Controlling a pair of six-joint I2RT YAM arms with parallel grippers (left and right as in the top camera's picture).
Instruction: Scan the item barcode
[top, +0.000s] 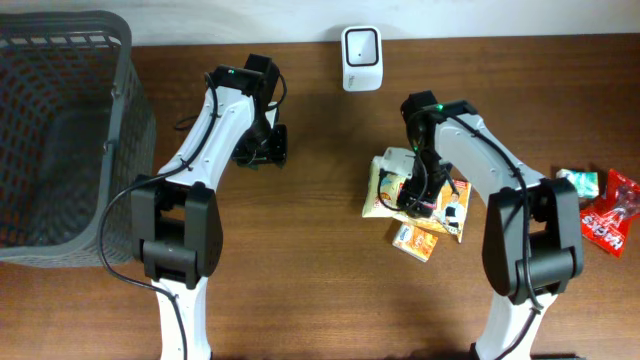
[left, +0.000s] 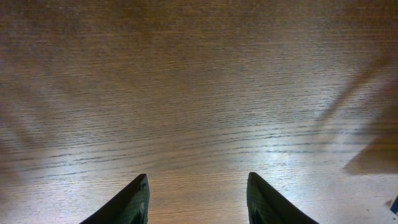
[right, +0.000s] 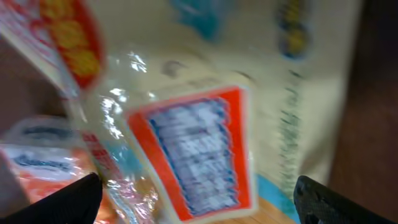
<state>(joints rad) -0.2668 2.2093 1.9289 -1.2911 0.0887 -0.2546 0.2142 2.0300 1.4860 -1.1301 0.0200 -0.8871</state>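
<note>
The white barcode scanner (top: 360, 58) stands at the table's far edge, near the middle. A pile of snack packets lies right of centre, with a cream-yellow packet (top: 381, 185) on top. My right gripper (top: 414, 192) hangs just over this pile. In the right wrist view it is open wide (right: 199, 200), and the packet's orange-bordered printed label (right: 193, 155) lies blurred between and below its fingers, not gripped. My left gripper (top: 262, 148) is over bare wood left of the scanner, open and empty (left: 198, 200).
A dark grey mesh basket (top: 118, 120) fills the far left of the table. A small orange packet (top: 415, 243) sticks out under the pile. Red packets (top: 608, 220) and a green-white one (top: 578, 180) lie at the right edge.
</note>
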